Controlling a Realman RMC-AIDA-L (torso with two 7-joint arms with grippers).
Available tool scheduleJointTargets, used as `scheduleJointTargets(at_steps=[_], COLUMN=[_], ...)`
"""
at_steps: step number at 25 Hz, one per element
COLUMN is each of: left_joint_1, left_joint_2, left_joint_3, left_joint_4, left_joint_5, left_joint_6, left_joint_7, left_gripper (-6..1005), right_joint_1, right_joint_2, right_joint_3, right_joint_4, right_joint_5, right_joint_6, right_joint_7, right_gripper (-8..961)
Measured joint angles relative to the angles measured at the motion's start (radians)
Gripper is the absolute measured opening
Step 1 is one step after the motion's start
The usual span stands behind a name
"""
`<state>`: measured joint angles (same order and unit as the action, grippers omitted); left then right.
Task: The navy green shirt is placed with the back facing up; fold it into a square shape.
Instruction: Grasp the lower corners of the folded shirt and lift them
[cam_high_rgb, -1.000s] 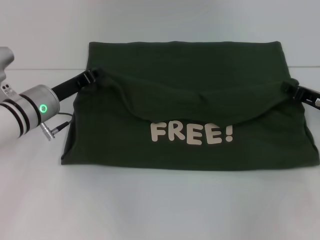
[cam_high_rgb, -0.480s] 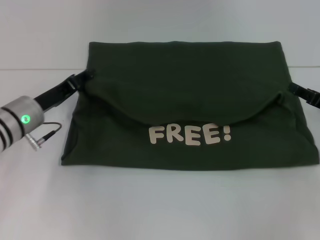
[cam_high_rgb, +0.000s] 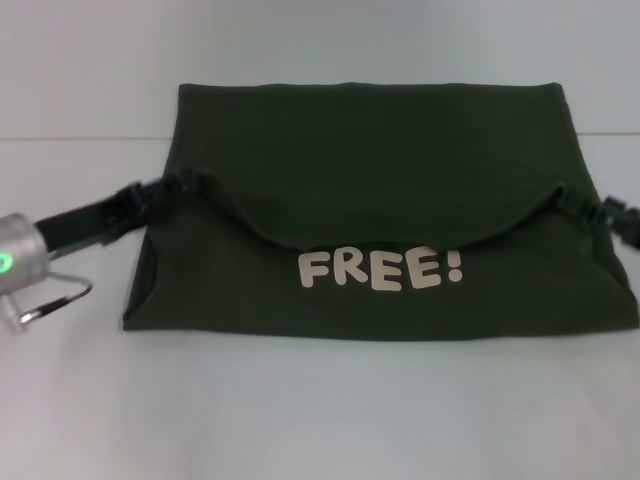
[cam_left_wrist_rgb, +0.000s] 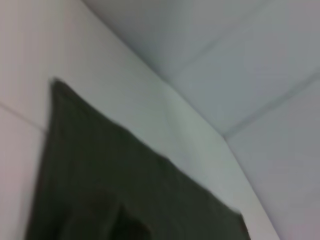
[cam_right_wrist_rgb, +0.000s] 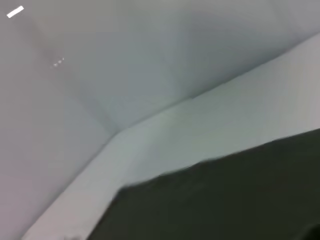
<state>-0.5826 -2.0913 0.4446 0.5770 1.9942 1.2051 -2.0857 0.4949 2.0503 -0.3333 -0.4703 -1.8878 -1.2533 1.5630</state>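
Observation:
The navy green shirt (cam_high_rgb: 370, 160) lies across the table with its near part folded up and back, so the cream "FREE!" lettering (cam_high_rgb: 380, 270) shows below a curved flap edge. At the flap's left corner my left gripper (cam_high_rgb: 185, 186) is letting go of the cloth, low over the table. My right gripper (cam_high_rgb: 598, 207) is letting go of the flap's right corner at the picture's edge. Dark cloth of the shirt (cam_left_wrist_rgb: 125, 195) fills the lower part of the left wrist view. The shirt (cam_right_wrist_rgb: 225, 200) shows the same way in the right wrist view.
The white table (cam_high_rgb: 320, 410) runs bare in front of the shirt. A loop of silver cable (cam_high_rgb: 55, 300) hangs from my left arm (cam_high_rgb: 20, 255) close to the shirt's left edge. The table's back edge meets a pale wall (cam_high_rgb: 90, 70).
Both grippers have opened to let go of the flap corners, so the flap lies flatter. My left arm has drawn back to the left, mostly out of the picture.

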Motion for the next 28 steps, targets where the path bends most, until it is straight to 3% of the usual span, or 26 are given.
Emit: scheduleJointTargets(at_steps=[4,10,18,28], left_joint_1=[0.005,-0.021,-0.019,-0.02], left_joint_2=[0.028,0.039,0.039,0.032], left_joint_3=[-0.006,-0.002,0.008,0.042], left_joint_4=[0.103,0.119,0.116,0.113], left_joint_5=[0.216,0.376,0.389,0.414], left_joint_6=[0.124,0.125,0.1,0.06], left_joint_7=[-0.125,-0.148,-0.152,-0.149], left_gripper=[772,765,766,730], right_joint_1=[-0.043,-0.063,-0.071,-0.06], right_joint_2=[-0.022,-0.017,-0.003,0.011], right_joint_3=[-0.083,-0.108,-0.181,-0.22], right_joint_4=[-0.017,-0.017,-0.012,-0.016], right_joint_5=[-0.08,-0.163,-0.21,-0.214], right_joint_6=[-0.2,-0.277,-0.358,-0.357], right_joint_7=[-0.094,-0.189,-0.335,-0.352], right_gripper=[930,928,926,925])
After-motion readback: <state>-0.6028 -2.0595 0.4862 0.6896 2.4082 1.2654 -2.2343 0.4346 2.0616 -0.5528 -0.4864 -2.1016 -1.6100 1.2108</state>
